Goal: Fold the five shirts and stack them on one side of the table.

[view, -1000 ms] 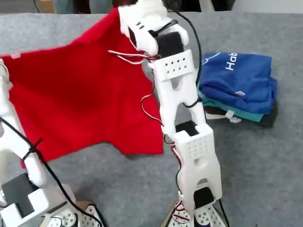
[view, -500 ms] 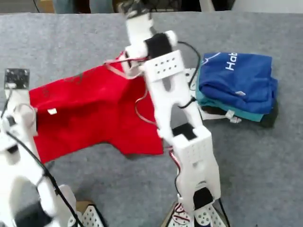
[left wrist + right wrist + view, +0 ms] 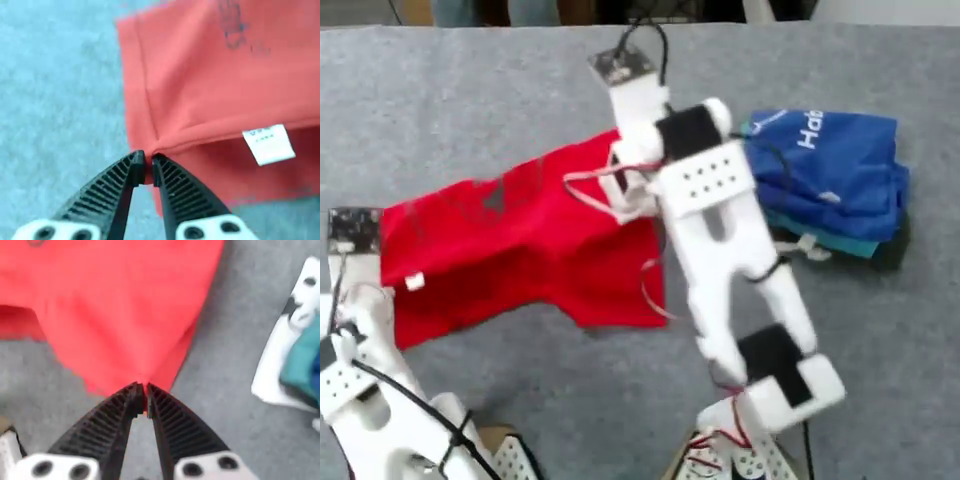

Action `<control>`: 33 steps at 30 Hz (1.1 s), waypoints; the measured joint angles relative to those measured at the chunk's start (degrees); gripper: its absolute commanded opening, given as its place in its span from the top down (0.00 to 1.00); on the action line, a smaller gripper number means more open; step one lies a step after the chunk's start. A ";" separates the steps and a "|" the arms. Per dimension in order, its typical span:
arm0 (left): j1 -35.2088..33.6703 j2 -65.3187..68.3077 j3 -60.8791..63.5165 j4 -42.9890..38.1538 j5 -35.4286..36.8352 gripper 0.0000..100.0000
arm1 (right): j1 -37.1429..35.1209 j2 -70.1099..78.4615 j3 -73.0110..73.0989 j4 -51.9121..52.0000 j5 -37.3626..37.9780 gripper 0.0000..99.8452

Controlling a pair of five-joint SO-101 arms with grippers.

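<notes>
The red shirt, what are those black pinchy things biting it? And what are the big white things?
The white things are two robot arms, the left arm and the right arm, at a grey table. One picture comes from a camera up high, looking down. The other two come from small cameras on each arm's wrist, so you look along its pincher. Those black pinchers are called grippers. The left gripper is shut on an edge of the red shirt, near its white tag. The right gripper is shut on another bit of the same shirt. The shirt lies on the table and looks partly folded over. Beside the right arm sits a pile of folded shirts, with a blue one on top.
</notes>
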 measured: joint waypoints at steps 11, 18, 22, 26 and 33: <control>-1.58 -0.88 8.00 -6.95 -3.16 0.97 | -2.29 -4.84 27.96 -9.93 0.00 0.99; -2.02 -0.88 3.78 -0.53 -3.16 0.97 | -2.29 -4.84 34.37 -10.73 0.00 0.99; -2.29 -0.88 3.78 0.00 -3.16 0.97 | -1.85 -6.24 35.16 -10.81 0.00 0.99; -2.37 -0.88 3.78 0.00 -3.16 0.97 | 0.97 -10.46 35.16 -10.81 0.00 0.99; -4.22 -1.23 2.46 0.26 -12.22 0.97 | 2.81 -11.87 38.07 -12.40 0.00 0.99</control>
